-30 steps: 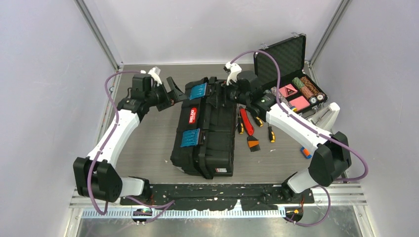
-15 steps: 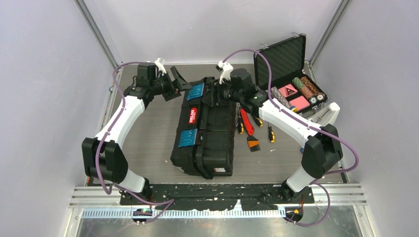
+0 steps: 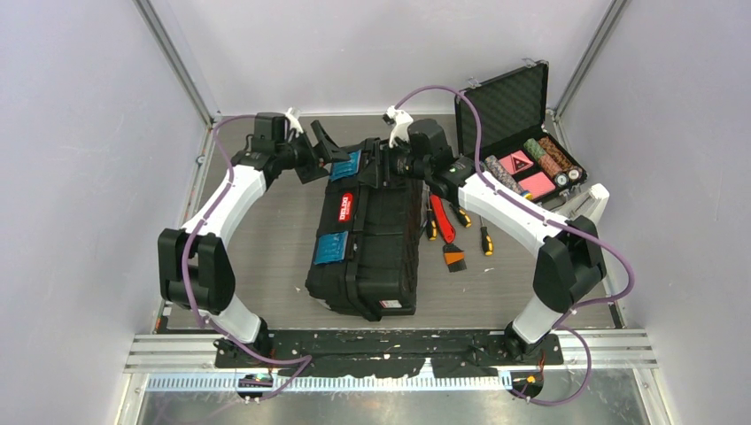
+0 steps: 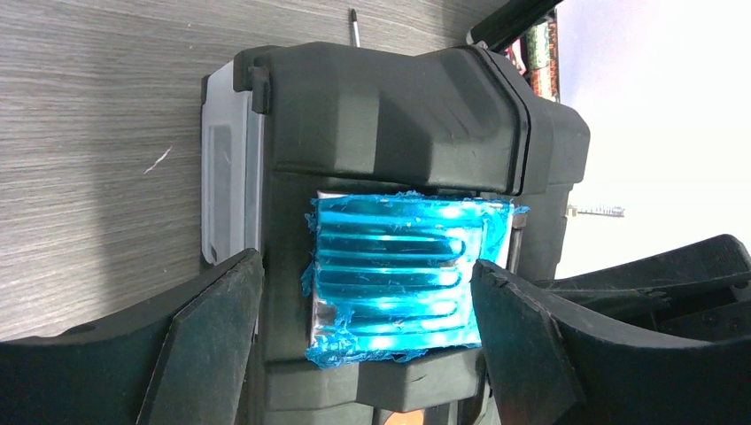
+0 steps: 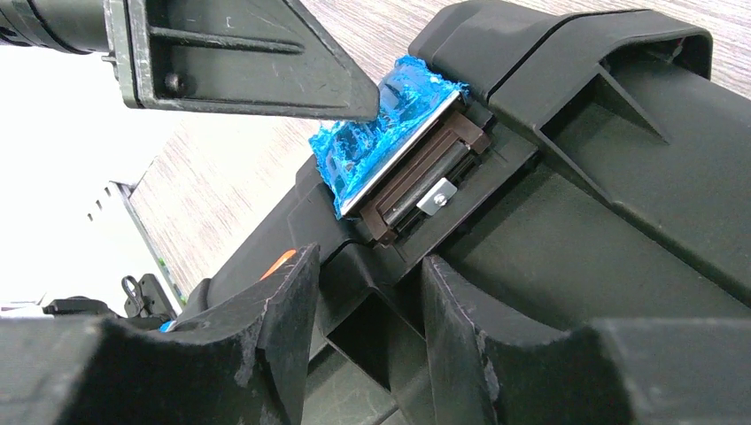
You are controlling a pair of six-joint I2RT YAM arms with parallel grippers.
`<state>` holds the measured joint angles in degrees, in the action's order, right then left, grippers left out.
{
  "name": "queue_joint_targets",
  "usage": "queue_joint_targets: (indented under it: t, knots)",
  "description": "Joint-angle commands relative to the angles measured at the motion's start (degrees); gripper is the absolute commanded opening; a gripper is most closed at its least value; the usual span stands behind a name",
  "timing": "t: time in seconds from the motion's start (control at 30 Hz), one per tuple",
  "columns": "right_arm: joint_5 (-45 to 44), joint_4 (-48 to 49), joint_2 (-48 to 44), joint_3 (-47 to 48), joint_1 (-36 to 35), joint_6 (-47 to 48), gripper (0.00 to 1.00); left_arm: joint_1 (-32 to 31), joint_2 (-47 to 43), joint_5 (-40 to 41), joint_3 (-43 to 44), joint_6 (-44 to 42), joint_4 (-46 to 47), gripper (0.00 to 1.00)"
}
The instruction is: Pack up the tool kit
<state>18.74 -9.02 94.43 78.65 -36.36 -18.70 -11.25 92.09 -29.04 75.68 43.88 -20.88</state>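
Top view: left gripper [image 3: 329, 149] has swung in from the lower left to the toolbox's [image 3: 367, 239] far blue latch [image 3: 351, 163]. Right gripper [image 3: 387, 166] has slid left along the box's far end. Toolbox lies centre frame, hand tools [image 3: 441, 217] just right of it.
Left wrist: 2 fingers [image 4: 212, 336] wide apart, flanking the latch; their bases are cut off.
Right wrist: fingers [image 5: 274, 328] narrowly apart over the box. Pinching it or not, cannot tell.

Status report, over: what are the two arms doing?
Left gripper open, straddling far latch. Right gripper part-open at toolbox. Tools loose beside it.
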Motion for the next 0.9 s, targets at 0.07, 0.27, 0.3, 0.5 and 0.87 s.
queue_joint_targets:
  t: [0.07,0.27,0.3,0.5,0.87]
  knots:
    - [0.7,-5.7,3.3,1.1,-0.8,-1.4,0.4,-0.1,-1.8,-4.3,-0.3,3.1,5.9,0.83]
    - [-0.3,-7.9,5.3,4.0,-0.8,-6.3,0.51,-0.1,-3.1,-4.0,-0.4,2.7,5.7,0.82]
    - [-0.7,-8.0,5.5,4.5,-0.8,-7.9,0.53,-0.1,-3.1,-4.0,-0.5,2.6,5.6,0.82]
    - [-5.5,-11.1,6.6,7.3,-0.7,-15.0,0.68,-0.1,-3.7,-3.3,-2.7,2.3,5.6,0.8]
    - [-17.0,-18.2,10.0,14.2,-0.7,-19.7,0.56,-0.1,-5.2,-1.7,-4.5,1.3,5.4,0.78]
